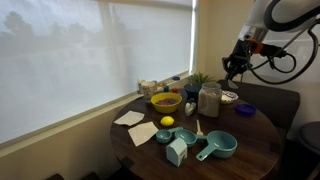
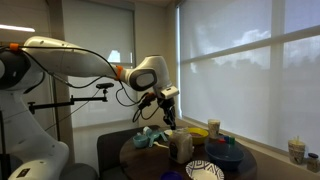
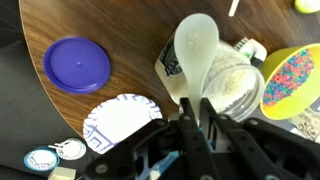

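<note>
My gripper (image 3: 197, 108) is shut on the handle of a white plastic spoon (image 3: 196, 45), whose bowl points away from the wrist. It hangs in the air beside a clear jar (image 3: 225, 80) of pale grains on the round wooden table (image 3: 60, 25). In both exterior views the gripper (image 1: 235, 66) (image 2: 166, 108) is close to the top of the jar (image 1: 209, 99) (image 2: 181, 146). A yellow bowl (image 3: 290, 80) of coloured bits stands beside the jar.
A purple lid (image 3: 77, 63) and a blue-patterned paper plate (image 3: 118, 120) lie near the table edge. Teal measuring cups (image 1: 220, 146), a lemon (image 1: 167, 122), napkins (image 1: 130, 118) and a plant (image 1: 199, 80) crowd the table. A window blind (image 1: 80, 50) stands behind it.
</note>
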Controlling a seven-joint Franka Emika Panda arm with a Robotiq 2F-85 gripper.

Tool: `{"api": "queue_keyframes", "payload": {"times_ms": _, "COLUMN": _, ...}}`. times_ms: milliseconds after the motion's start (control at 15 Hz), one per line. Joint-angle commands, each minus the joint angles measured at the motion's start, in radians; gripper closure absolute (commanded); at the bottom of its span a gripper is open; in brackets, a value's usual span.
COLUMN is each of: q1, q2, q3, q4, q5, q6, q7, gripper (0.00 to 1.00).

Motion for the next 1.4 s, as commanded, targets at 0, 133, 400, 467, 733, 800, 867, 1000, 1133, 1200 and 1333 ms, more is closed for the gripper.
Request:
{"api": "queue_keyframes", "payload": {"times_ms": 0, "q1": -0.014, "q2": 0.058, "q3": 0.001, "q4": 0.089, "q5": -0.012, "q6": 0.052, "q7": 0.024, "gripper": 0.97}}
{"api": "queue_keyframes", "payload": {"times_ms": 133, "q1": -0.022, "q2": 0.094, "q3": 0.008, "q4": 0.11, "q5": -0.035, "q6": 0.113, "q7": 0.035, "gripper": 0.97}}
{"api": "queue_keyframes", "payload": {"times_ms": 400, "q1": -0.017, "q2": 0.172, "q3": 0.012, "q4": 0.136, "q5": -0.059, "q6": 0.209, "q7": 0.056, "gripper": 0.97}}
{"api": "queue_keyframes", "payload": {"times_ms": 467, "q1": -0.016, "q2": 0.188, "q3": 0.014, "q4": 0.14, "q5": -0.071, "q6": 0.23, "q7": 0.064, "gripper": 0.97}}
{"api": "queue_keyframes", "payload": {"times_ms": 733, "q1": -0.001, "q2": 0.229, "q3": 0.022, "q4": 0.145, "q5": -0.113, "q6": 0.305, "q7": 0.08, "gripper": 0.97}}
{"api": "queue_keyframes", "payload": {"times_ms": 800, "q1": 0.003, "q2": 0.232, "q3": 0.025, "q4": 0.143, "q5": -0.126, "q6": 0.313, "q7": 0.085, "gripper": 0.97}}
{"api": "queue_keyframes", "payload": {"times_ms": 867, "q1": 0.008, "q2": 0.233, "q3": 0.029, "q4": 0.137, "q5": -0.14, "q6": 0.318, "q7": 0.084, "gripper": 0.97}}
{"api": "queue_keyframes", "payload": {"times_ms": 1000, "q1": 0.013, "q2": 0.233, "q3": 0.04, "q4": 0.126, "q5": -0.183, "q6": 0.336, "q7": 0.096, "gripper": 0.97}}
{"api": "queue_keyframes", "payload": {"times_ms": 1133, "q1": 0.018, "q2": 0.232, "q3": 0.048, "q4": 0.119, "q5": -0.223, "q6": 0.338, "q7": 0.09, "gripper": 0.97}}
{"api": "queue_keyframes", "payload": {"times_ms": 1200, "q1": 0.021, "q2": 0.229, "q3": 0.05, "q4": 0.115, "q5": -0.24, "q6": 0.338, "q7": 0.087, "gripper": 0.97}}
{"api": "queue_keyframes", "payload": {"times_ms": 1333, "q1": 0.02, "q2": 0.222, "q3": 0.055, "q4": 0.103, "q5": -0.29, "q6": 0.358, "q7": 0.082, "gripper": 0.97}}
